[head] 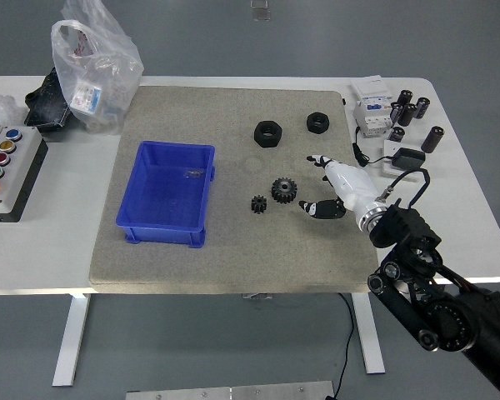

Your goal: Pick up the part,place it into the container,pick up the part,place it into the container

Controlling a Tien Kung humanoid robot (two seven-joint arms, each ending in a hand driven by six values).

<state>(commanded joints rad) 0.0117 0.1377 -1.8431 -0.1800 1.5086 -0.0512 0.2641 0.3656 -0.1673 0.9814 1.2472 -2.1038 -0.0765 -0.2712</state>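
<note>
Your right robot hand hovers with fingers spread, holding nothing, just right of the two gears on the grey mat. The blue bin sits left on the mat, grey floor around.

A grey felt mat covers the middle of the white table. At upper left sits a clear plastic bag; below it, a button box. At upper right stand a white breaker and dark cylinders.
</note>
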